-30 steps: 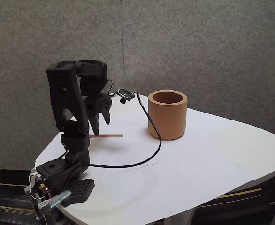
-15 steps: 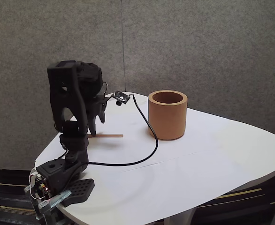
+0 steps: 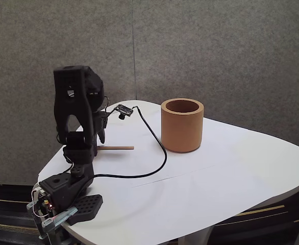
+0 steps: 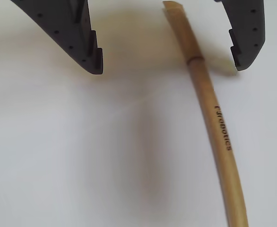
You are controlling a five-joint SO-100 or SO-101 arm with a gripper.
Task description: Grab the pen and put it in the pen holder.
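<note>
The pen (image 3: 117,147) is a thin light-brown stick lying flat on the white table (image 3: 226,173), left of the pen holder (image 3: 182,125), an orange-tan cup that stands upright. My gripper (image 3: 101,137) points down over the pen's left end, partly hidden behind the arm. In the wrist view the gripper (image 4: 169,65) is open, and the pen (image 4: 214,123) lies on the table between the two dark fingertips, closer to the right fingertip (image 4: 243,56). Neither finger touches it. Dark lettering runs along the pen.
A black cable (image 3: 157,153) loops from the wrist camera (image 3: 123,109) down across the table between the arm and the cup. The arm's base (image 3: 63,191) is clamped at the table's front left edge. A grey wall stands close behind.
The gripper and wrist camera have swung left and dropped lower, closing in over the pen's left end. The cable loop shifted left with them. Pen and cup have not moved.
</note>
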